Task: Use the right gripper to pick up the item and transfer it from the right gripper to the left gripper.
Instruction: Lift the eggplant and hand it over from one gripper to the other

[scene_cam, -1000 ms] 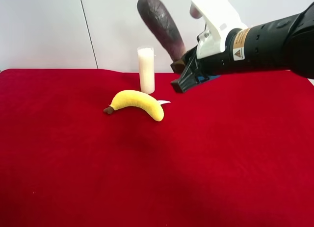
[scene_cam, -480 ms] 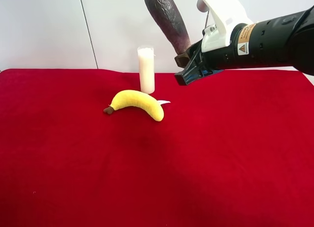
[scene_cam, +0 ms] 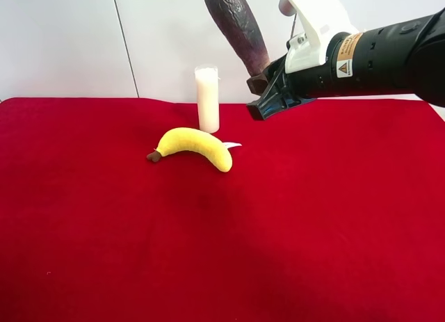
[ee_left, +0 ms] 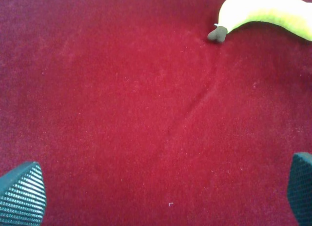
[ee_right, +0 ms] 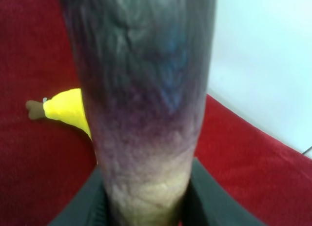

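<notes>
The dark purple eggplant toy [scene_cam: 236, 26] is held in the air by my right gripper [scene_cam: 263, 94], the black arm with the white bracket and sticker at the exterior high view's right. The jaws are shut on its pale lower end and it points up and to the left, above the red table. In the right wrist view the eggplant [ee_right: 141, 89] fills the frame, its cream tip between the black jaws. My left gripper [ee_left: 161, 192] is open and empty, its textured fingertips [ee_left: 22, 194] spread wide over bare red cloth. The left arm is out of the exterior high view.
A yellow plush banana [scene_cam: 193, 146] lies on the red cloth [scene_cam: 278, 218], also seen in the left wrist view [ee_left: 265, 11] and the right wrist view [ee_right: 66, 111]. A white upright candle [scene_cam: 207, 99] stands behind it. A white wall backs the table.
My right gripper has lifted the eggplant a little higher and slightly right over the first half second, then held still. The banana and candle have not moved.
</notes>
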`<action>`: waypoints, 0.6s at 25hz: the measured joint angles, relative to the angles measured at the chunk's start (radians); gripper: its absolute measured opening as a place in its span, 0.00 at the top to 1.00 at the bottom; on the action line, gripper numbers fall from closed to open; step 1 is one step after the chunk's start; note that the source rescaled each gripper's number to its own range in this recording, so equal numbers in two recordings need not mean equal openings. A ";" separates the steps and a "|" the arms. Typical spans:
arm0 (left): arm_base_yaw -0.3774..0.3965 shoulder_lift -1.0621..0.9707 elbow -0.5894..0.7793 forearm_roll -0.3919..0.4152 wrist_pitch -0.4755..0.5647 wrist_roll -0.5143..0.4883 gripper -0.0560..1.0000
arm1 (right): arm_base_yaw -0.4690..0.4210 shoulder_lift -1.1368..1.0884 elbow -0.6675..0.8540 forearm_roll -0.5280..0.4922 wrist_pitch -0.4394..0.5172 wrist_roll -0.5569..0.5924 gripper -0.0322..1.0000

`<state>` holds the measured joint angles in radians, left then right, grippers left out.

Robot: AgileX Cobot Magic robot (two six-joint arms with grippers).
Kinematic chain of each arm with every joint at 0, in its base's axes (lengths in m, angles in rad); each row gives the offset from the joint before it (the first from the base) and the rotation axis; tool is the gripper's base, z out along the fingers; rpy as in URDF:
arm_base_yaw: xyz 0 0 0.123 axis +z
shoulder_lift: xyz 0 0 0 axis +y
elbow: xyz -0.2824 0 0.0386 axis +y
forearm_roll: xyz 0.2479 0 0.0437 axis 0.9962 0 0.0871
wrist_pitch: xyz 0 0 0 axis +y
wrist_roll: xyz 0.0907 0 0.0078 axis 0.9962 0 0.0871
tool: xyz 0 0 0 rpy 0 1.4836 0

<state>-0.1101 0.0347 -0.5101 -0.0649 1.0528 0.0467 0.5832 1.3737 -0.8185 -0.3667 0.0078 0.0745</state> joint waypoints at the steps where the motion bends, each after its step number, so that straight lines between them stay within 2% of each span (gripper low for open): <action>1: 0.000 0.000 0.000 0.000 0.000 0.000 0.00 | 0.000 0.000 0.000 0.000 0.000 0.000 0.97; 15: 0.000 0.000 0.000 0.000 0.000 0.000 0.00 | 0.000 0.000 0.000 0.001 0.001 0.000 0.97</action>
<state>-0.1101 0.0347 -0.5101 -0.0649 1.0528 0.0467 0.5832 1.3737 -0.8185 -0.3658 0.0089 0.0745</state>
